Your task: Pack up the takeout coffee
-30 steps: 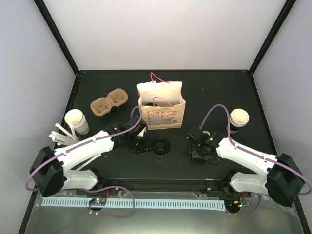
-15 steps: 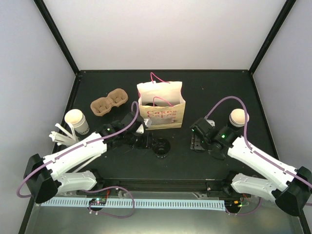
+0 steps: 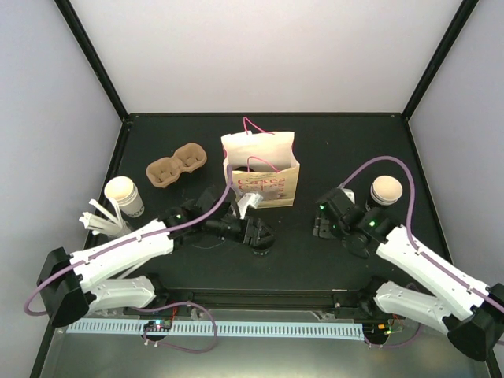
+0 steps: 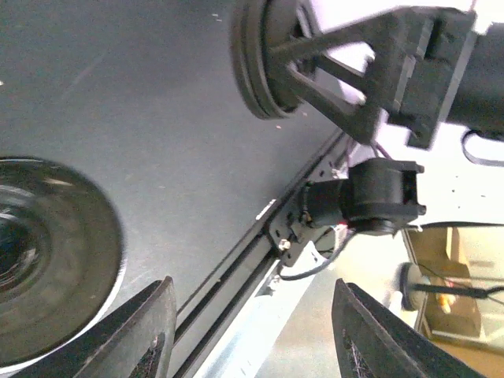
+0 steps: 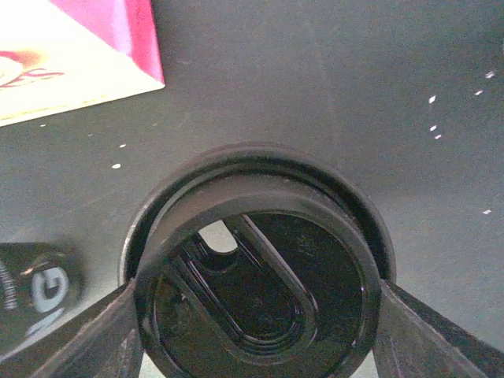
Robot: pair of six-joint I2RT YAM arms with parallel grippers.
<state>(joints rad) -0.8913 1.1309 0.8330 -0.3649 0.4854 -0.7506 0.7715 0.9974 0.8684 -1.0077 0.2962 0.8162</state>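
Observation:
Two takeout coffee cups with cream tops stand apart on the black table, one at the left [image 3: 120, 191] and one at the right [image 3: 386, 190]. The brown pulp tray [image 3: 176, 166] lies empty at the back left. My right gripper [image 3: 324, 222] [image 5: 256, 323] is shut on a black lid [image 5: 260, 291], a little left of the right cup. My left gripper [image 3: 253, 230] [image 4: 256, 331] is open with nothing between its fingers, right beside a second black lid [image 3: 262, 239] [image 4: 47, 260] lying on the table.
A paper bag [image 3: 260, 169] with pink handles and lettering stands open at the middle back, just beyond both grippers. White stirrers or cutlery [image 3: 96, 220] lie by the left cup. The table's front rail [image 4: 236, 260] is close below the left gripper.
My left arm has reached right to the loose lid and its jaws have widened. My right arm has moved back and up toward the right cup with its lid.

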